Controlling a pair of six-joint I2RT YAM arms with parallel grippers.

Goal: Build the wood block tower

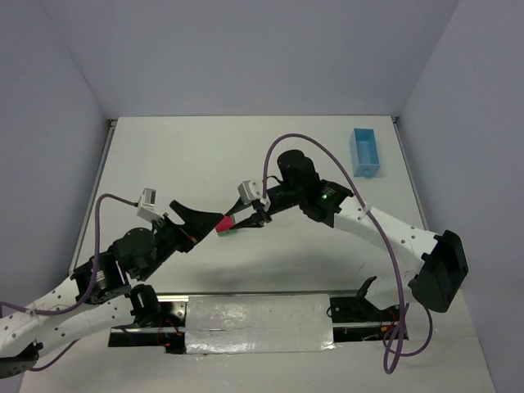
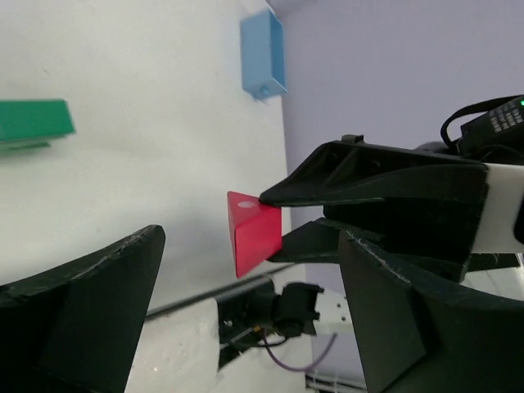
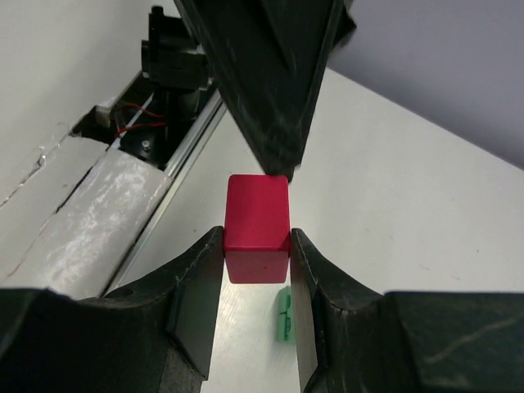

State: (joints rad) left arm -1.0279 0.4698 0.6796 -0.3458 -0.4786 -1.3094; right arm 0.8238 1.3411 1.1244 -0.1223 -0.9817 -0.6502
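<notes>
My right gripper point(image 3: 257, 250) is shut on the red triangular block point(image 3: 257, 223) and holds it above the table, pinched between both pads. In the top view the red block point(image 1: 223, 224) hangs mid-table between the two grippers, with a bit of green just under it. A small notched green block point(image 3: 283, 315) lies on the table below the jaws. My left gripper point(image 2: 250, 315) is wide open and empty, with the red block point(image 2: 255, 233) just ahead of its fingertips. The same green block point(image 2: 33, 121) lies below it on the table.
The light blue plastic box point(image 1: 365, 152) stands at the far right of the table, and shows in the left wrist view point(image 2: 264, 53) too. The arm mounting rail point(image 1: 246, 315) runs along the near edge. A left finger point(image 3: 270, 74) looms just beyond the red block.
</notes>
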